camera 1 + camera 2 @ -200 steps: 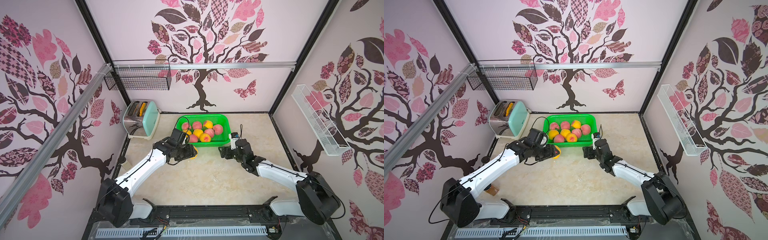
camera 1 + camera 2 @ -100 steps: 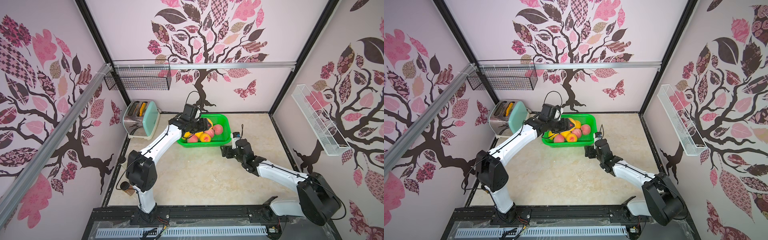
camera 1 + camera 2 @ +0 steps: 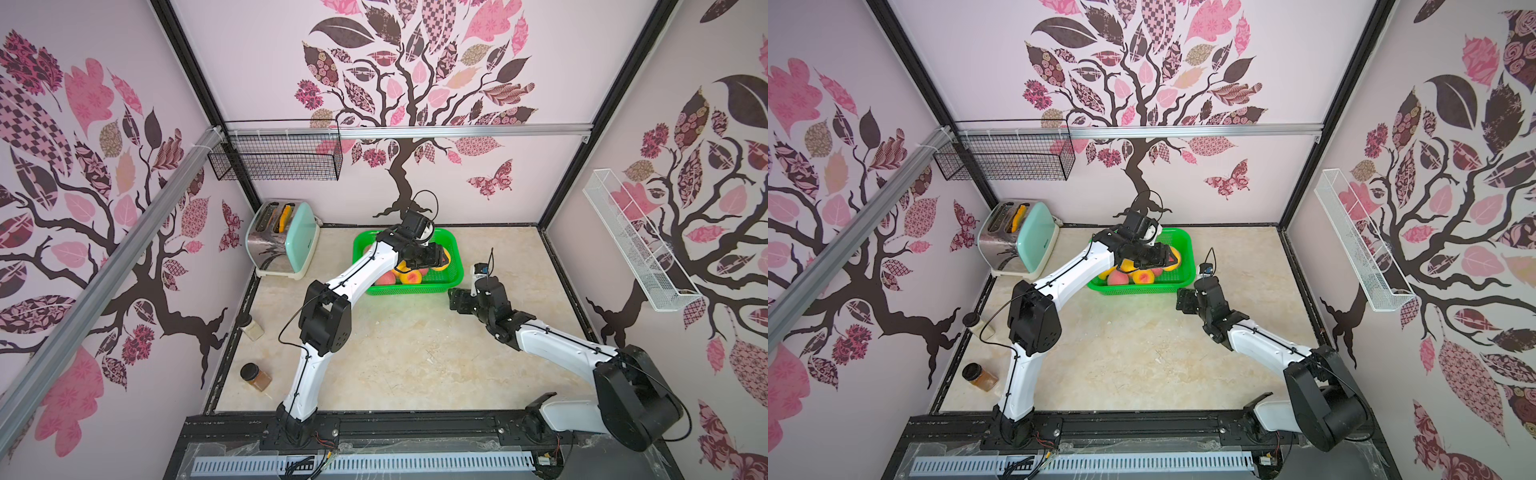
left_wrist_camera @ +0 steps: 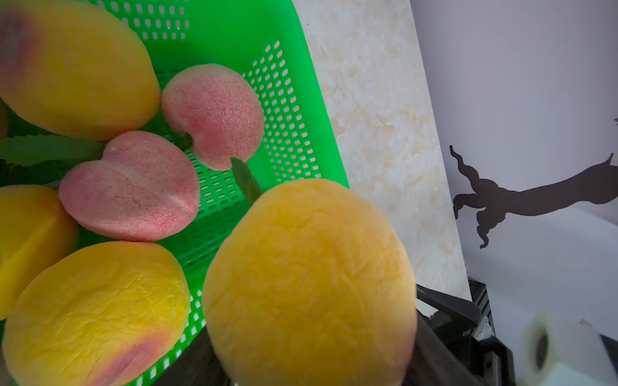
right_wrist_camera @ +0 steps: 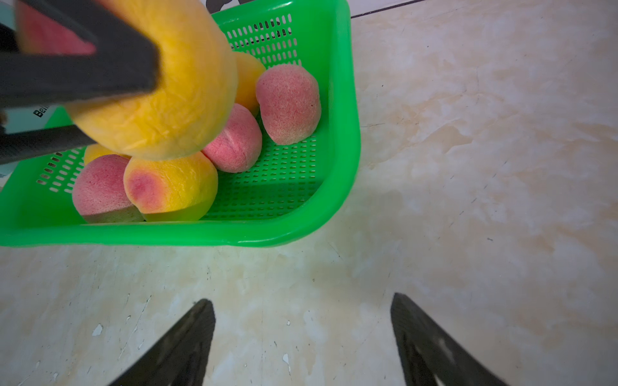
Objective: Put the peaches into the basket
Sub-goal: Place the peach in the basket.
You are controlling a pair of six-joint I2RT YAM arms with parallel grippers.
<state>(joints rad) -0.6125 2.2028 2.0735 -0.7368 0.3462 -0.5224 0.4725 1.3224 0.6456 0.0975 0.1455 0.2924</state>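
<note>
A yellow peach [image 4: 311, 284] is clamped by the left gripper [image 3: 439, 258] over the basket [image 3: 407, 289]; the right gripper [image 5: 302, 302] is seen wide, empty.

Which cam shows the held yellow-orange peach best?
Left wrist: the yellow-orange toy peach is large, close and unobstructed. Right wrist shows it partly covered by the left pincer. Both top views show only a sliver of it.

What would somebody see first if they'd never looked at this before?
The bright green plastic basket at the back of the beige marble-look table pops out first, with fuzzy pink and yellow-orange toy peaches piled inside. Above it the left hand squeezes one more yellow-orange peach, while the right hand is open and empty in front of the basket. Big pink-and-brown tree pictures cover the walls.
</note>
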